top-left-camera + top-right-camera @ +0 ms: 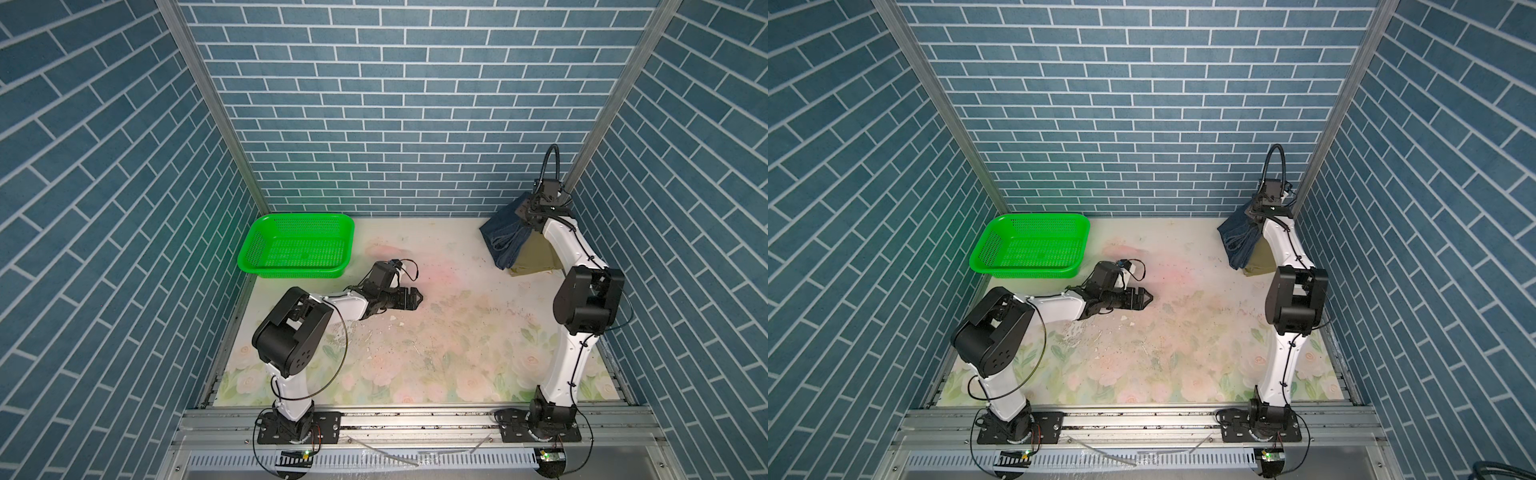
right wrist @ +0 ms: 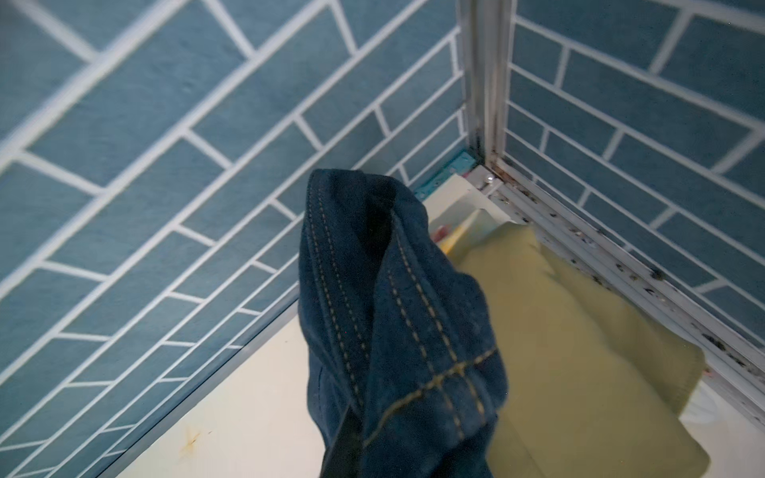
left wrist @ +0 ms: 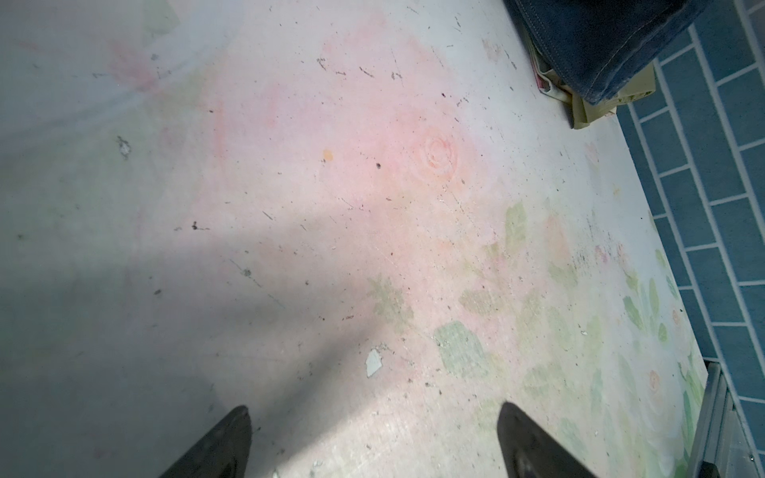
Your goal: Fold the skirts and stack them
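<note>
1. Hanging from the right gripper [image 1: 528,211], which is clamped on its upper edge, the dark blue denim skirt [image 1: 505,237] is held up in the far right corner of the floral-printed table [image 1: 415,353]. In both top views its lower folds reach down to the surface.
2. In the right wrist view the denim [image 2: 393,310] rises as a bunched column with tan double stitching. One of the gripper's own dark fingertips shows at the bottom of that frame.
3. The plain olive-khaki cloth skirt [image 1: 534,257] lies folded flat in the same corner. It is partly under the denim and lies just beside the rail at the right wall.
4. A sliver of paler cloth [image 2: 445,238] with a pink mark shows at the khaki's far edge, but too little is visible to tell what it is.
5. The left gripper [image 1: 417,297] hovers low over the table, left of centre, with its jaws spread wide. In the left wrist view its black fingertips [image 3: 232,434] frame bare tabletop, well apart from the skirts.
6. The green perforated plastic basket [image 1: 307,216] sits in the far left corner, near the left gripper.
</note>
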Controlling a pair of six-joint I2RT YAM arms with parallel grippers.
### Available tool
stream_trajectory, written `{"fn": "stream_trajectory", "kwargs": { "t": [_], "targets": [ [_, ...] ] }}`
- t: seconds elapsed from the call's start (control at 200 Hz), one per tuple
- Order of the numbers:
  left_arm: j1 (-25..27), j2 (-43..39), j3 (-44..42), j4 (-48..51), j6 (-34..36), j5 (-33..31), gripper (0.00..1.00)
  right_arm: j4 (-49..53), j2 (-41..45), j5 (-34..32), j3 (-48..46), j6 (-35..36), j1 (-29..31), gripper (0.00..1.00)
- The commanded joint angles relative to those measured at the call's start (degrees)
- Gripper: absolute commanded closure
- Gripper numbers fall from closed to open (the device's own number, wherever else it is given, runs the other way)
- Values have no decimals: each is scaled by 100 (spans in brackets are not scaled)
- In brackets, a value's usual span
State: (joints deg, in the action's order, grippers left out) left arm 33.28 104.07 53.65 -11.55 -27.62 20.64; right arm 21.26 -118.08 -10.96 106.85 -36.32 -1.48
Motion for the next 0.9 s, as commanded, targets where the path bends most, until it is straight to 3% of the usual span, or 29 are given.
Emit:
{"fn": "stream_trajectory", "kwargs": {
  "t": [0.0,0.495,0.725,0.895],
  "targets": [
    [-29,109,-47,-53,21,-8,7,-884,537,143,-563,-261,-251,100],
    [77,160,118,80,11,-299,6,-2260,229,528,-2189,-133,-896,100],
    [197,-212,390,527,-12,-728,4,-2176,374,44,-2399,232,-984,33],
    [214,-777,544,917,-19,-1343,1,-2205,1043,-191,-2890,454,-1004,17]
  ]
}}
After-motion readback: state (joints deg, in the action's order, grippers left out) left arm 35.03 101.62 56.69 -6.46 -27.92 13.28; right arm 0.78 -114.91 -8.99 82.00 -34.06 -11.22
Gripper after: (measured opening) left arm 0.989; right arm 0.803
